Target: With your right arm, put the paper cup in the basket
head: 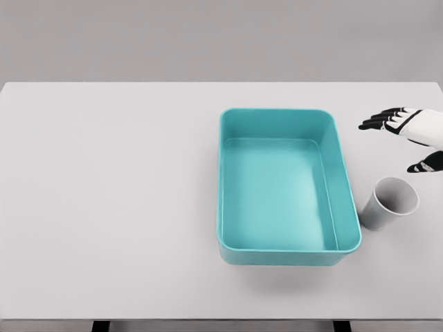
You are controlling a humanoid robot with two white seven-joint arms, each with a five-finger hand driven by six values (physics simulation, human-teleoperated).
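A white paper cup (389, 203) stands on the table (111, 180), open mouth up. It sits just beside the lower right corner of the basket (349, 200), near the rim but, as far as I can tell, not touching it. The basket is a teal rectangular tub with nothing inside it.

My right hand (408, 138) comes in from the right edge, behind the cup and apart from it. My fingers (379, 122) are spread and relaxed, pointing left, and my thumb (423, 166) hangs lower, closest to the cup. I hold nothing. My left arm is out of view.

The step in hand, as I judge it, is the reach and grasp. To do it well I should bring my palm down to the cup's right side, keep thumb and fingers wide enough to pass around the wall, and close at mid-height, not at the rim. The cup looks light and thin, so a gentle squeeze should do; a hard one may crush it, and a brush from my thumb may tip it or push it against the basket. Once held, I should lift it clear of the basket wall before carrying it left.
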